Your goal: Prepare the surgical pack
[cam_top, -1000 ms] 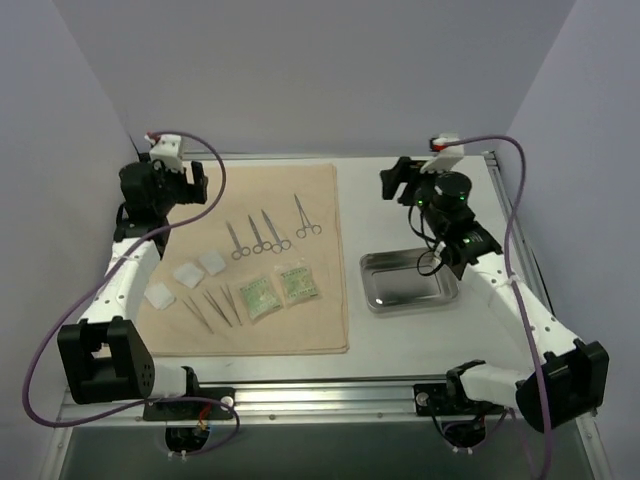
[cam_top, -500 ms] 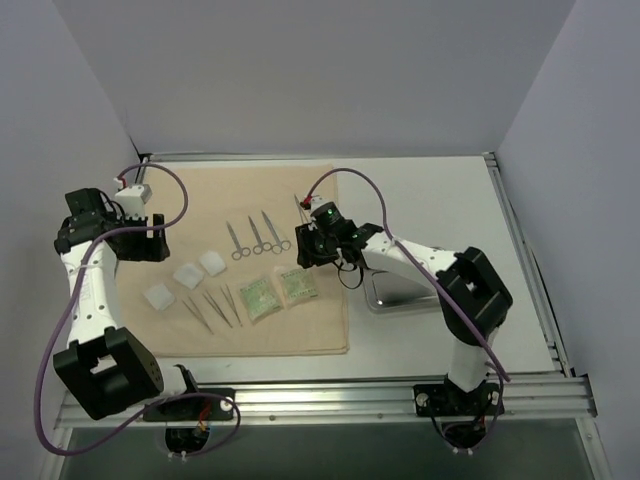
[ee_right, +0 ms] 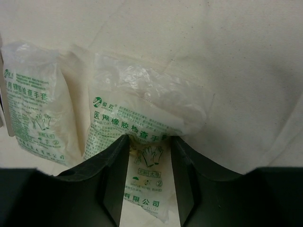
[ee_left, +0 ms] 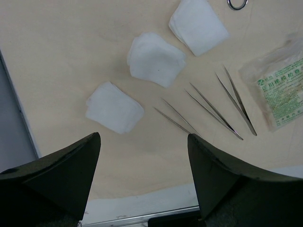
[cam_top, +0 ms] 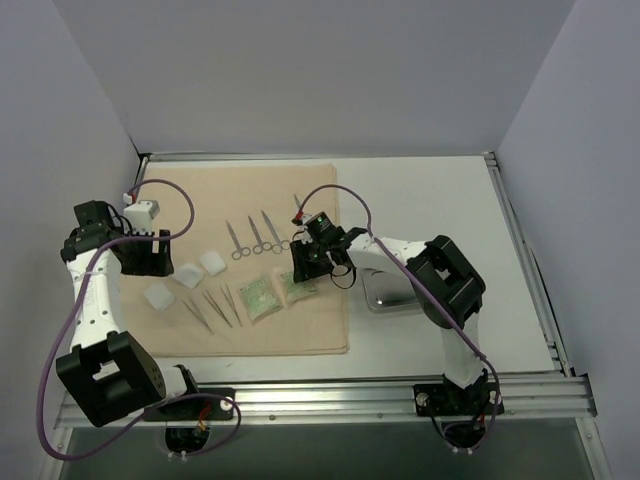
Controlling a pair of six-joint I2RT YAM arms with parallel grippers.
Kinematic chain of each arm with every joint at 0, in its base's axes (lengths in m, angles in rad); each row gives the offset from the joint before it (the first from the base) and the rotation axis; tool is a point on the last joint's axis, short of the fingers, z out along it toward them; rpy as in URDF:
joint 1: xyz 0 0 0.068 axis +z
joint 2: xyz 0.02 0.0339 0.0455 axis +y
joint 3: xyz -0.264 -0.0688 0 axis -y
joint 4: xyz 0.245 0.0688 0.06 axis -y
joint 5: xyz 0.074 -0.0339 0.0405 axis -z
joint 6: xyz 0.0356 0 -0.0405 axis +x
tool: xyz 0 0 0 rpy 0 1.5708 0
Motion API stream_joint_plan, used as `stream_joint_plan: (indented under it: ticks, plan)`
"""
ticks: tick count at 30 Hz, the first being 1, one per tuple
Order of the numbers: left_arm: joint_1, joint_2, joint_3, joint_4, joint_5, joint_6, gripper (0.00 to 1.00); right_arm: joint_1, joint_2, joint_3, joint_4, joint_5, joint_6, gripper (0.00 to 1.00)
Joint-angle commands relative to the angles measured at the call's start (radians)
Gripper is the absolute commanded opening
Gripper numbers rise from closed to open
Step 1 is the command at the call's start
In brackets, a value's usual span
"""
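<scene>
Two pincers are hanging over the beige cloth (ee_left: pixel 57 42). The left pincer (ee_left: pixel 143 137) is standing released, jaws wide; three white gauze squares (ee_left: pixel 156 59) are lying just ahead of it, tweezers (ee_left: pixel 213 106) ahead to its right. The right pincer (ee_right: pixel 149 138) is grasping the right green packet (ee_right: pixel 147 109), fingers pressing either side of its crumpled middle; the second packet (ee_right: pixel 33 109) is lying just beside it, toward the left pincer. The steel tray (cam_top: pixel 392 293) is sitting to its right, under the arm.
</scene>
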Motion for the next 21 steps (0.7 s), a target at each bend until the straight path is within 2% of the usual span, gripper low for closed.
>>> stream_joint_plan:
  ticks: [1,4,5,7,11,15,19,21]
  plan:
    - [0.000,-0.017,0.026,0.011,0.015,0.009,0.84,-0.006,-0.003,0.010,-0.009,-0.044,-0.005,0.35]
    - [0.000,-0.014,0.029,0.012,0.016,0.003,0.83,-0.007,-0.015,0.007,-0.009,-0.047,-0.002,0.21]
    - [0.000,-0.015,0.030,0.012,0.020,0.000,0.83,-0.007,-0.021,0.010,-0.009,-0.047,0.001,0.11]
    - [0.000,-0.015,0.036,0.008,0.024,-0.002,0.83,-0.007,-0.047,0.010,-0.009,-0.038,0.007,0.01]
    - [0.000,-0.015,0.050,-0.002,0.042,-0.003,0.83,-0.010,-0.124,0.010,-0.031,-0.031,0.006,0.00]
    - [0.000,-0.011,0.069,-0.006,0.058,-0.005,0.83,-0.033,-0.269,-0.004,-0.104,0.002,-0.023,0.00]
    - [0.000,-0.008,0.086,-0.008,0.085,-0.008,0.83,-0.124,-0.434,-0.083,-0.207,0.070,-0.049,0.00]
    - [-0.002,-0.008,0.095,-0.011,0.096,-0.006,0.83,-0.219,-0.516,-0.142,-0.253,0.078,-0.069,0.00]
